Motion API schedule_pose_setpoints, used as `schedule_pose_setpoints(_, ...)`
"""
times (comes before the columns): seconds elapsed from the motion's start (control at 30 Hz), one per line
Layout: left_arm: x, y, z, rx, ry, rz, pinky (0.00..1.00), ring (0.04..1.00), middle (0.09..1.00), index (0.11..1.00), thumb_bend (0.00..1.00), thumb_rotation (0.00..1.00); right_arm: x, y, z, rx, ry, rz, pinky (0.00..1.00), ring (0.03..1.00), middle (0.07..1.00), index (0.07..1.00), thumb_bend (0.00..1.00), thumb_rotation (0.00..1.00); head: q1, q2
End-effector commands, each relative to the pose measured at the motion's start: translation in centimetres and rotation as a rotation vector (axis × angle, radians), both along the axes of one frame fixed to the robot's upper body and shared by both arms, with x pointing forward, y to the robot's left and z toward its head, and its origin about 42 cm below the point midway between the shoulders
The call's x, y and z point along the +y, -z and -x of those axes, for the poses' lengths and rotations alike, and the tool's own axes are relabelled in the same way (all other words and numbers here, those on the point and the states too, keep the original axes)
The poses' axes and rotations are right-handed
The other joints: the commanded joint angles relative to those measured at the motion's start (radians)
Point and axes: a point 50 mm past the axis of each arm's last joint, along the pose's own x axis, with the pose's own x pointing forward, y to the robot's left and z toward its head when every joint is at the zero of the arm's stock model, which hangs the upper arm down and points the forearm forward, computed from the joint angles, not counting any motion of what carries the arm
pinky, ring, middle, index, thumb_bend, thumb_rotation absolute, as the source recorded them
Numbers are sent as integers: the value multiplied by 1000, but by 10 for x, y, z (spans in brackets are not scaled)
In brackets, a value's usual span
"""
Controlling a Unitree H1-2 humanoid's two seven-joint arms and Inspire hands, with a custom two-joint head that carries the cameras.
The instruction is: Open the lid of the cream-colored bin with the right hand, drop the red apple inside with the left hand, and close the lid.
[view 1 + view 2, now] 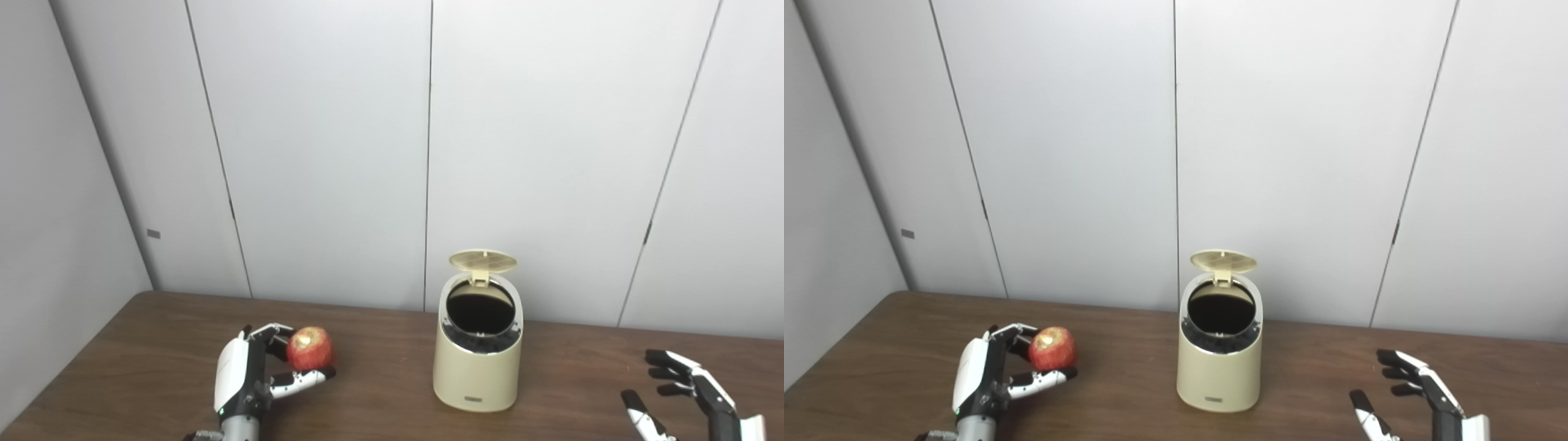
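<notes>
Two hands at table, cream bin (478, 361) mid-table, lid (482, 261) up.
Left hand (254, 370) pinches red apple (309, 348), left of bin; right hand (686, 392) spread, empty, well right.

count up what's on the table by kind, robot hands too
apple: 1, red, held in the left robot hand
bin: 1, cream, lid up
robot hand: 2, left robot hand and right robot hand, which is open and holds nothing
total: 4
</notes>
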Motion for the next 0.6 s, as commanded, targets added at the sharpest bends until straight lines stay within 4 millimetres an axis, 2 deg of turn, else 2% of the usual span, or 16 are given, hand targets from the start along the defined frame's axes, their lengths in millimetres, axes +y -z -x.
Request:
schedule_pose_setpoints(0.0,-16,-29,-5,-98,35,17,1000,653,457,503,520,0,-16,31,16,91,28,53,503,618,667,663,283,284,-4,-1)
schedule_pose_setpoints(0.07,-27,-43,-1,-146,64,32,1000,714,460,503,522,0,-15,32,15,94,28,53,494,612,667,666,287,265,-11,-3)
schedule_pose_setpoints(0.13,-38,-57,3,-192,91,47,1000,745,462,500,523,0,-14,33,14,89,24,51,477,602,661,666,290,193,-16,-4)
schedule_pose_setpoints(0.2,-48,-68,6,-221,116,68,1000,755,463,499,523,0,-12,34,13,87,21,57,465,594,657,666,288,172,-20,-6)
schedule_pose_setpoints(0.23,-53,-75,9,-242,135,77,1000,773,463,498,523,0,-12,34,12,87,23,63,434,569,640,667,283,111,-22,-8)
schedule_pose_setpoints(0.3,-62,-85,12,-275,164,86,1000,781,465,496,524,0,-11,35,11,88,26,68,410,549,628,667,278,94,-23,-9)
schedule_pose_setpoints(0.37,-70,-94,14,-301,190,95,1000,795,474,486,524,0,-9,36,10,91,25,58,425,565,638,666,286,19,-24,-11)
schedule_pose_setpoints(0.5,-84,-106,16,-345,226,87,1000,801,489,471,524,0,-8,37,9,90,26,58,437,578,644,664,291,0,-30,-15)
schedule_pose_setpoints(0.57,-93,-112,16,-369,245,84,1000,796,477,483,524,0,-7,38,8,85,26,57,387,532,612,666,296,0,-32,-15)
